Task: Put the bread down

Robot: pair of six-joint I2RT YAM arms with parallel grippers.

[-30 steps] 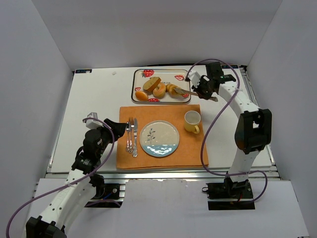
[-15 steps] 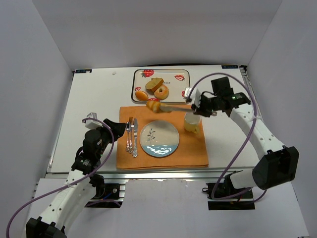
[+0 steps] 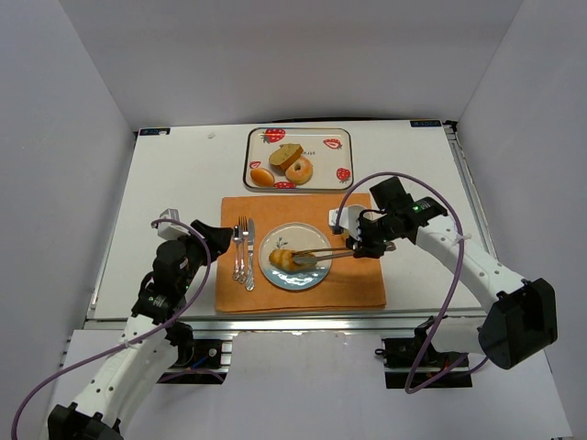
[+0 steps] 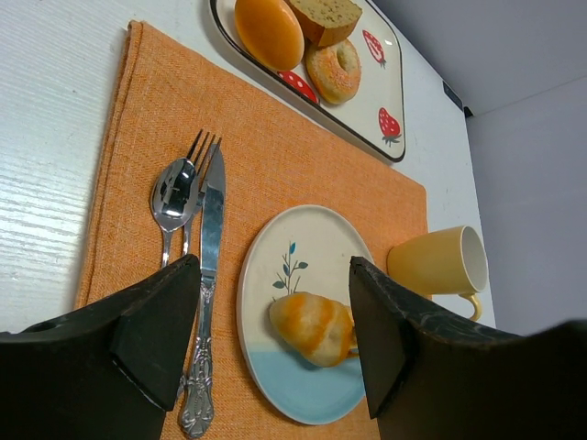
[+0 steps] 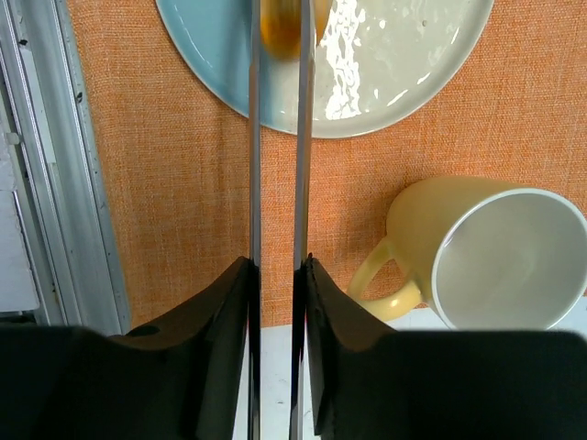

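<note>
A second ago the bread roll [image 3: 282, 259] was being lifted from the tray [image 3: 249, 156] at the back of the table. Half a second ago it was being carried over the orange placemat [image 3: 358, 289]. Now it has been brought down onto the plate [image 3: 309, 239], and in the left wrist view it looks to be lying there. The tongs [image 3: 330, 257] are held by the right gripper [image 3: 359, 247], with its fingers pressed on both sides of them. The two thin tong arms are only a little way apart, with the roll between their tips. It cannot be told if the roll is still being squeezed. The left gripper [image 3: 215, 240] is held wide open near the fork and nothing is held in it. The job looks nearly done: the roll only needs to be let go.
</note>
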